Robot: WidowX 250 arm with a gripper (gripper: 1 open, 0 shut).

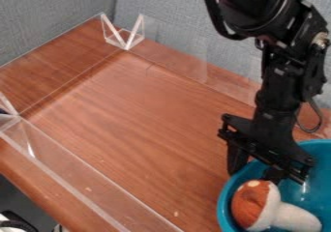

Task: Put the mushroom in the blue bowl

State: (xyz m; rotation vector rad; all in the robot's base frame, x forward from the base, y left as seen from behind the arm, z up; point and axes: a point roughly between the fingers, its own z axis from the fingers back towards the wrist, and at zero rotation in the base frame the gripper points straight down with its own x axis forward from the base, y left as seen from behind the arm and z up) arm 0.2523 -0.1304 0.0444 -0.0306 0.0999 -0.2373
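Grey fabric-like wall (45,23) filled the upper left corner, above an orange-brown wooden tabletop (135,120). A transparent strip ran diagonally along the table's lower left side, and a small clear bracket (123,33) stood at its far edge.

Towards the lower right, the blue bowl (225,199) was cut off by the picture's edges, its curved rim showing. The mushroom (256,203) lay inside on its side, orange-red cap near the bowl's left wall, pale stem pointing right. Just above and behind it, the black gripper (270,172) reached down at the bowl's far rim, its arm rising to the top edge. The mushroom did not appear to be between the fingers; whether they were spread or closed, or pinched the rim, could not be told.

The placing looked all but done, so the step in hand seemed to be a clean withdrawal. Doing it well called for making sure that both fingers were free of rim and toy, then lifting slowly and straight up before any sideways move. A fingertip caught on the rim could tip or drag the bowl, and a low sweep might roll the mushroom by its rounded cap.
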